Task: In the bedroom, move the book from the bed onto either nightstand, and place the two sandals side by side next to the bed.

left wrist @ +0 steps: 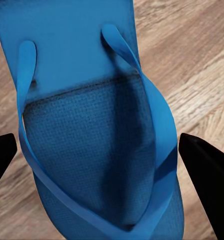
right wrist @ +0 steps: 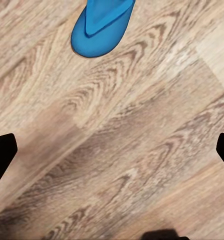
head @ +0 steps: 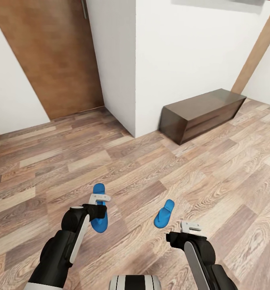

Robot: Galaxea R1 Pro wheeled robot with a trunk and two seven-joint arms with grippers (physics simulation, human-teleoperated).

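We hold the left gripper point(left wrist: 109, 160) closed, one sandal point(left wrist: 86, 125) held between its fingers; we should carry it before setting it down. The right gripper point(right wrist: 112, 150) is spread, the other sandal point(right wrist: 101, 25) beyond its fingertips.

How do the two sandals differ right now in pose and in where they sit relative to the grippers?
The left sandal is held up in the left gripper, its strap between the closed fingers in the wrist view; the right sandal lies apart from the right gripper, with bare floor between those fingers. The left sandal points nearly straight away from the robot; the right sandal is angled. Both are bright blue, but only the right one is flat on the floor.
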